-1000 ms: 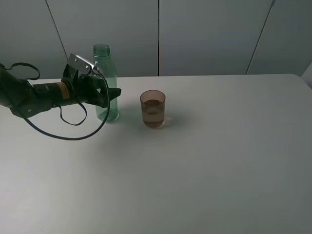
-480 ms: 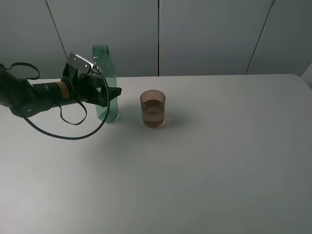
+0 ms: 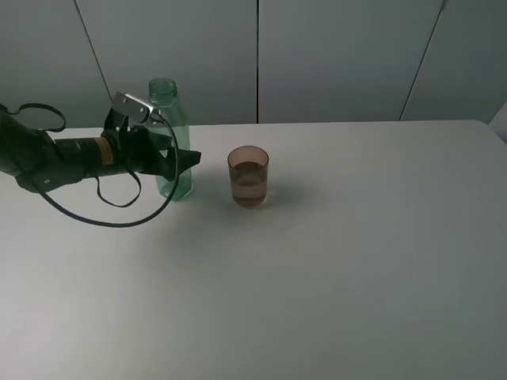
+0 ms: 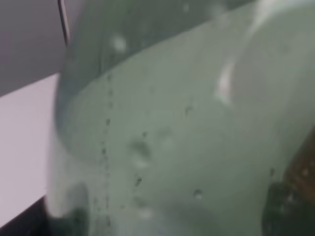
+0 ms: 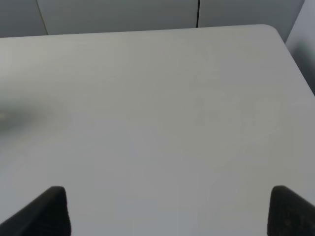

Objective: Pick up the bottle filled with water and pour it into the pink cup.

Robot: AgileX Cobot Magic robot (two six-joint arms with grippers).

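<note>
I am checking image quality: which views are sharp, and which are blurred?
Exterior high: sharp, evenly lit, soft shadow beside the translucent brownish-pink plastic cup. Left wrist: the transparent green-tinted plastic bottle fills the frame, too close, blurred. Right wrist: white table, fairly sharp.

Bare white table (image 3: 356, 277), grey panelled wall (image 3: 333, 55) behind

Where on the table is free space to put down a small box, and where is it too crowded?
The table is bare right of the pink cup, and all along the front, nearer the camera than cup and bottle. Crowded: the left rear, where the left gripper is at the bottle; the bottle-to-cup gap is narrow.
</note>
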